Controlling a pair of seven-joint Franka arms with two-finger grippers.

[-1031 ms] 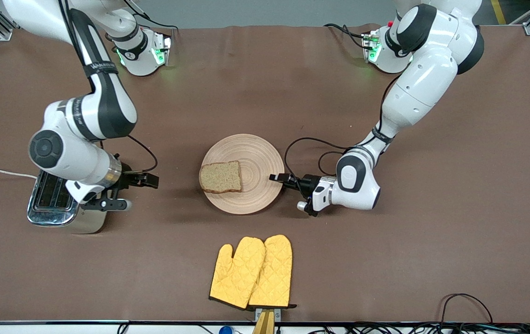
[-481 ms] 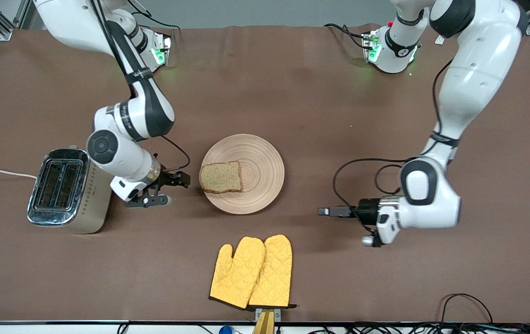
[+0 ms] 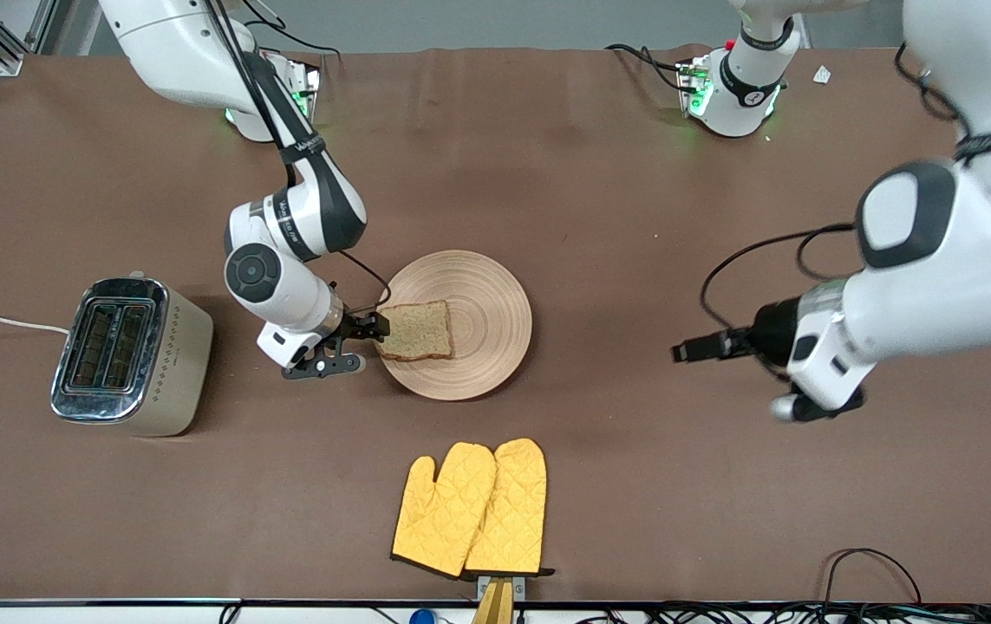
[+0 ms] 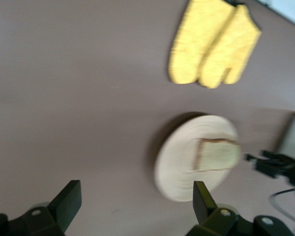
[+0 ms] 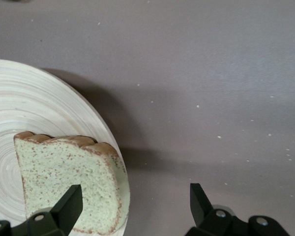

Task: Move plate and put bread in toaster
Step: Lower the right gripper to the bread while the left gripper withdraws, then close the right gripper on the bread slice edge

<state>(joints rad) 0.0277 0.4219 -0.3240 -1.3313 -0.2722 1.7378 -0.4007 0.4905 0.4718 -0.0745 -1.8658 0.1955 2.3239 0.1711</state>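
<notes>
Oven mitts (image 3: 471, 510): a yellow quilted pair lies flat at the table edge nearest the front camera, about midway along it. It is well clear of both arms and looks to have no part in this step.

Toaster (image 3: 124, 355): it stands toward the right arm's end of the table with its slots facing up and empty. Its white cord (image 3: 1, 321) trails off that end's edge, so the slice has a short trip from plate to slot.

Plate (image 3: 453, 324): the pale wooden disc sits flat near the table's middle and nothing grips it. It seems parked within the right arm's reach.

Bread (image 3: 414, 330): the slice lies flat on the plate, at the rim that faces the toaster and the right arm. Its crust edge overhangs that rim slightly, which gives the fingers something to bite.

Right gripper (image 3: 371, 333): it is low at the plate's rim with its fingers spread apart. The right wrist view shows one finger (image 5: 64, 209) over the slice's corner and the other over bare table, so nothing is pinched yet. Judged from this, it is lining up to take the bread by its edge.

Left gripper (image 3: 693, 349): it hangs over bare table toward the left arm's end, well apart from the plate, moving quickly up and away from it. The left wrist view shows its fingers (image 4: 202, 199) spread wide with nothing between them.
</notes>
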